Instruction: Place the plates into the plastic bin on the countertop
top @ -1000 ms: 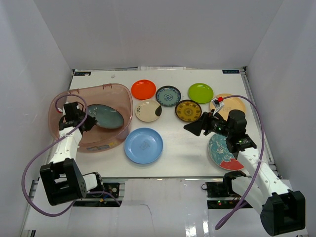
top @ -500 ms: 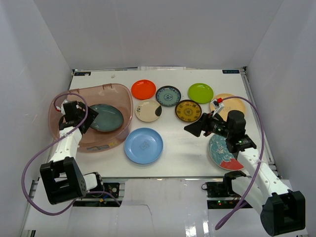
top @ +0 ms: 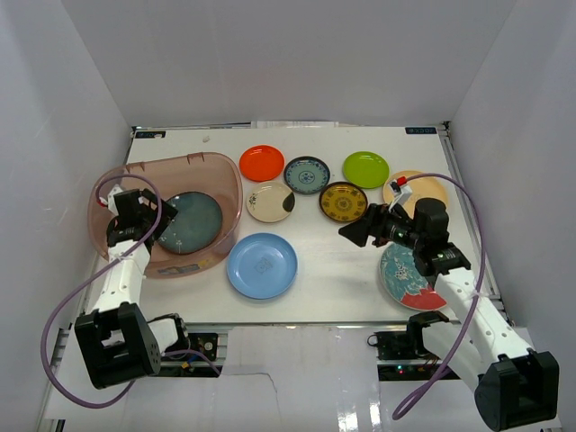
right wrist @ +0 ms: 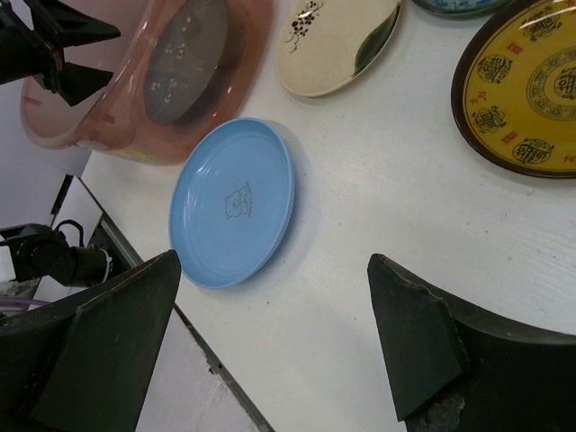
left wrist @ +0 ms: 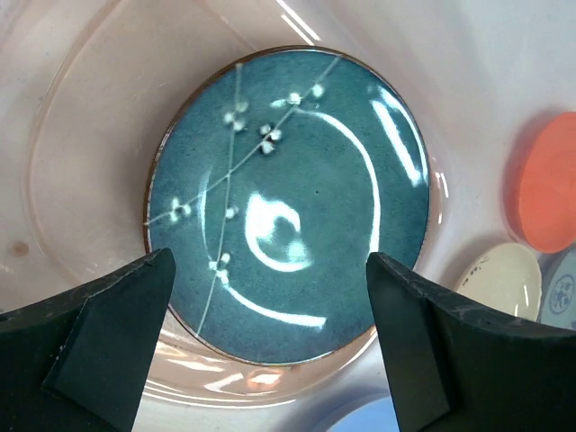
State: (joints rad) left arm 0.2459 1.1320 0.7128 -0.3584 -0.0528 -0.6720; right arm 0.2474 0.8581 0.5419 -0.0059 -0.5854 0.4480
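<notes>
The dark teal plate (top: 191, 222) (left wrist: 288, 198) lies flat on the floor of the plastic bin (top: 209, 162) (left wrist: 90, 108). My left gripper (top: 149, 219) (left wrist: 270, 266) hangs open just above the plate's left edge, with nothing between its fingers. My right gripper (top: 356, 232) (right wrist: 274, 261) is open over bare countertop (top: 333, 270), right of the light blue plate (top: 262, 265) (right wrist: 232, 202). On the countertop lie the orange (top: 262, 163), blue-patterned (top: 307, 175), lime green (top: 365, 169), yellow-brown (top: 343, 202) (right wrist: 526, 90) and cream (top: 270, 202) (right wrist: 337, 40) plates. The tan plate (top: 423, 187) and floral plate (top: 407, 277) are partly hidden by the right arm.
White walls close in the countertop on three sides. The bin stands at the left edge. The right arm's purple cable (top: 472, 234) loops above the right-hand plates. The table's near edge (right wrist: 207, 360) shows in the right wrist view.
The left gripper has opened and let go of the dark teal plate, which has dropped from tilted to flat in the bin. The right arm has barely moved.
</notes>
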